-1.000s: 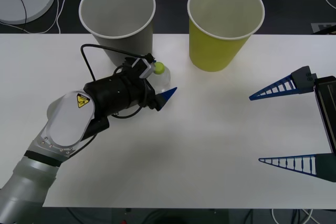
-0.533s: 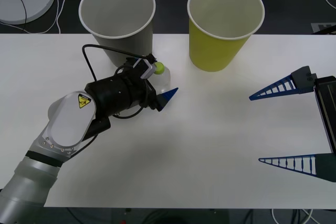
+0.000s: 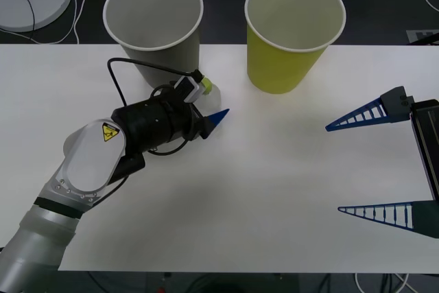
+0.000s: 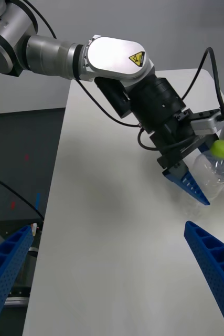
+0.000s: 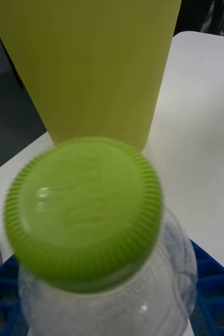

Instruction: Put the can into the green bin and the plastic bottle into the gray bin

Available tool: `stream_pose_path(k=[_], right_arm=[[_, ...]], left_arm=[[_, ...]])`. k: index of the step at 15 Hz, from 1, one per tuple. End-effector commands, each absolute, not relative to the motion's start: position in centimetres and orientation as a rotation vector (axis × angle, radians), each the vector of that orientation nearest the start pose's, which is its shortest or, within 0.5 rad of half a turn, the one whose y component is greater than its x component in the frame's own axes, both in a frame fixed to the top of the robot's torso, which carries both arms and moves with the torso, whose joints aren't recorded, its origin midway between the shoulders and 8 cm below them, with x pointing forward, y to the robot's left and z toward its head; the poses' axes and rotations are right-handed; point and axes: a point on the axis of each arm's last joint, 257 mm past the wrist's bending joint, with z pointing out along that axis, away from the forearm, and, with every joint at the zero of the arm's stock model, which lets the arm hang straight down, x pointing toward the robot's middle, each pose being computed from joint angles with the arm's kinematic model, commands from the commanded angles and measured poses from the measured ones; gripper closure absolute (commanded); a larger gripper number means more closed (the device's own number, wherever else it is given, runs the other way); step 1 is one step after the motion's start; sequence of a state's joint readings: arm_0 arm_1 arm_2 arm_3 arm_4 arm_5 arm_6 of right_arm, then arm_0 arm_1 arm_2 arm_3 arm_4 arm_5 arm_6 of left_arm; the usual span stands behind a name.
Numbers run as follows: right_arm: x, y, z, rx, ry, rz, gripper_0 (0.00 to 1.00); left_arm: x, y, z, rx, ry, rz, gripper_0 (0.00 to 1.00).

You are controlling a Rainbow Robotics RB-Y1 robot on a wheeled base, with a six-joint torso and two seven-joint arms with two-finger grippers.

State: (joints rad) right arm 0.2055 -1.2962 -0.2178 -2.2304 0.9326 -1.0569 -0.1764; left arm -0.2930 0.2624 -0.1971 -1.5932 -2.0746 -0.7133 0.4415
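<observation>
Left gripper closing on plastic bottle, now shifted slightly toward gray bin versus half a second ago. Probably start of grasp. Right gripper wide open, parked apart.

Place: you're looking at a robot lab or test room.
Evidence: plain white table, dark floor, loose white cables behind it.
</observation>
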Motion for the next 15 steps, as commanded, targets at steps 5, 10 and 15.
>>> stream_pose_path(k=[5, 10, 15], right_arm=[[28.2, -17.1, -7.9, -1.639, 1.368, 0.573, 0.0], [28.2, -17.1, -7.9, -1.639, 1.368, 0.573, 0.0], [28.2, -17.1, -7.9, -1.639, 1.368, 0.573, 0.0]], left_arm=[[53.0, 3.7, -21.2, 1.025, 1.571, -0.281, 1.0], [52.8, 3.7, -21.0, 1.015, 1.575, -0.303, 1.0], [52.3, 5.3, -20.6, 1.033, 1.582, -0.32, 1.0]])
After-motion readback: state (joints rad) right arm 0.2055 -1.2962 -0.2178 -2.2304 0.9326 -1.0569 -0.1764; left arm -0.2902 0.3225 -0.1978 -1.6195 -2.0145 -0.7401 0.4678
